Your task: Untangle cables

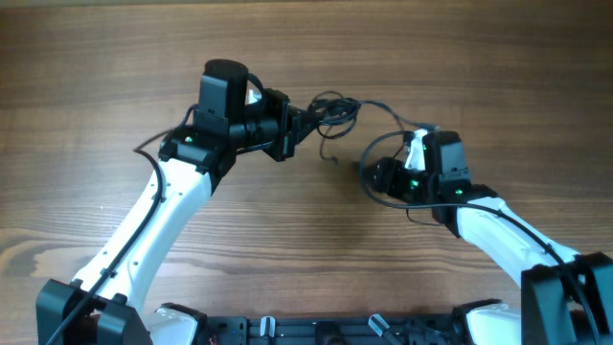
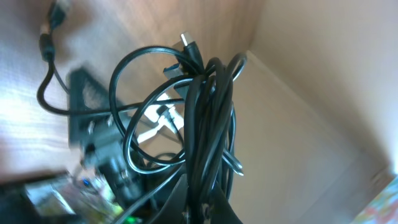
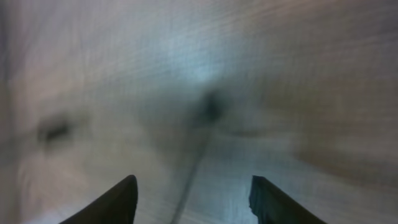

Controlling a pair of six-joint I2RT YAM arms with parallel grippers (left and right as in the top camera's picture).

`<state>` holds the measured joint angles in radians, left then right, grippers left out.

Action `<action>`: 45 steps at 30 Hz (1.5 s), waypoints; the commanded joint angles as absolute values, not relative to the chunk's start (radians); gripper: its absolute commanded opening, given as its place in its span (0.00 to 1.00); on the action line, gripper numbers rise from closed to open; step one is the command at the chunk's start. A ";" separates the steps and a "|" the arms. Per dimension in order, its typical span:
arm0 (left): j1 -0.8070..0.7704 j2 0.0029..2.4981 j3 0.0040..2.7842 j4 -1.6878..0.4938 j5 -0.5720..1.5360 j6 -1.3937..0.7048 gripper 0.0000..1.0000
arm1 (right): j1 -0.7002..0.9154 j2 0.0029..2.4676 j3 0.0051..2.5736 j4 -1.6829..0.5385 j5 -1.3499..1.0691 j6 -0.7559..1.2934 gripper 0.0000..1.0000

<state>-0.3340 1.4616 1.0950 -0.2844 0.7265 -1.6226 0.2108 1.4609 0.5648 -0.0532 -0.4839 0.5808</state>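
The cables [image 1: 332, 109] form a dark knotted bundle held well above the table, right of my left gripper [image 1: 305, 125]. In the left wrist view the cables [image 2: 208, 118] hang as several loops and a plug end, and my left gripper [image 2: 204, 208] is shut on their strands. One thin strand [image 1: 388, 110] runs right from the bundle toward my right arm. My right gripper [image 1: 368, 176] is low over the table, below and right of the bundle. In the blurred right wrist view my right gripper [image 3: 193, 183] stands open, with a thin cable strand [image 3: 194, 168] between the fingers and untouched.
A small dark plug end [image 1: 330, 158] hangs from the bundle between the two grippers. The right arm [image 2: 93, 149] shows blurred behind the bundle in the left wrist view. A beige wall [image 2: 311, 74] stands beyond the table's far edge.
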 commanded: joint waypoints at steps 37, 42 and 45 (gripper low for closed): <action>-0.580 1.459 1.092 -0.228 0.667 -0.095 0.09 | -0.105 1.268 0.568 0.254 -1.441 0.426 0.07; -0.580 1.459 1.092 -0.227 0.539 -0.271 0.42 | -0.105 1.268 0.568 0.253 -1.337 0.523 0.04; -0.583 1.459 1.092 -0.228 0.537 -0.305 0.53 | -0.105 1.268 0.568 0.254 -1.298 0.593 0.04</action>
<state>-0.5762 1.4616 1.0946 -0.2306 0.5941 -0.2211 -0.1116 1.2587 0.5632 0.2489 -1.3342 0.5064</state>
